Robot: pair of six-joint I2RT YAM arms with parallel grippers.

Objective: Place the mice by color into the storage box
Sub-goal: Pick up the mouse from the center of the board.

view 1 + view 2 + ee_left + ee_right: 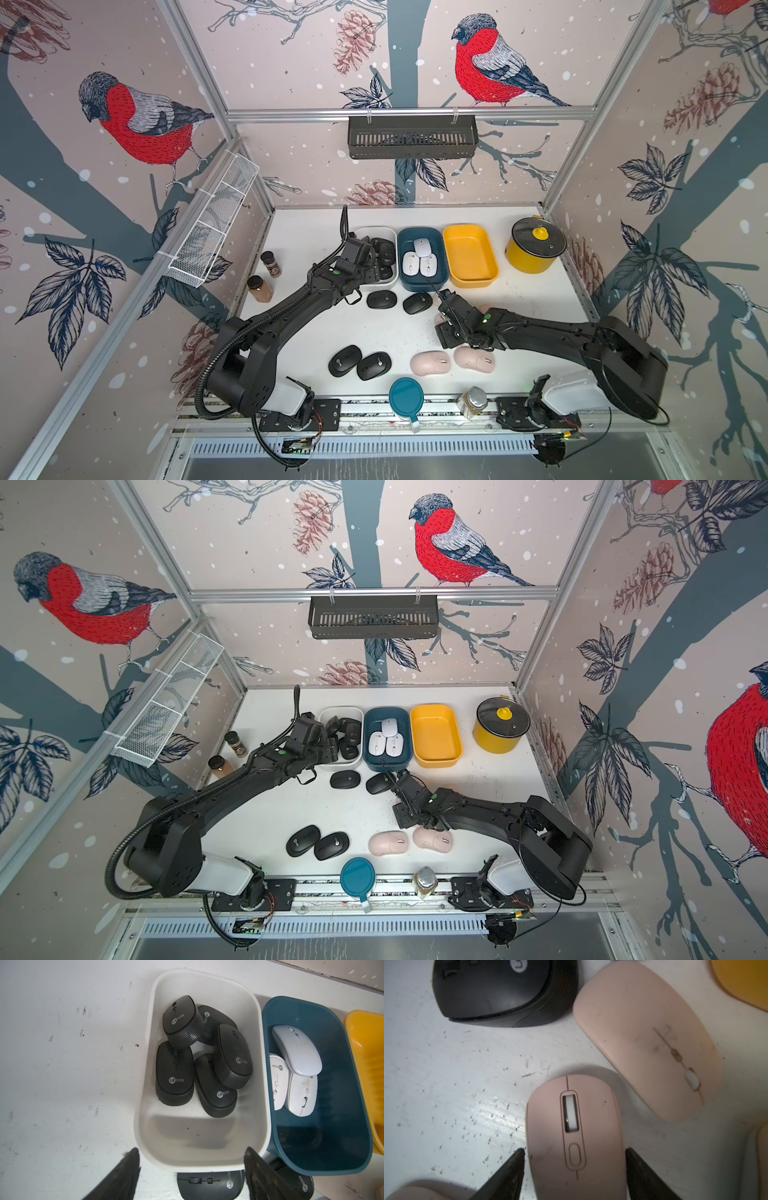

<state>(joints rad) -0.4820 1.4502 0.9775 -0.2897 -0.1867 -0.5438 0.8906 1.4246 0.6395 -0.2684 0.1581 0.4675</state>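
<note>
**Q:** Which way does the pink mouse lie?

**A:** Pink mouse (550,1122) is on the near side of the blue box (422,230). Its long axis runs straight out from my wrist, wheel end toward that box. A flatter pink mouse (643,1032) lies slantwise just beside it.

**Q:** Grip?

**A:** My right gripper (574,1152) straddles its rear, fingers hard by both flanks. Not clamped yet. Forearm low and nearly level, wrist bent down.

**Q:** Other arm?

**A:** My left gripper (191,1152) hangs over the near rim of the white box (145,1064), just beside the blue box. Jaws wide, empty. Five black mice (174,1076) inside.
</note>
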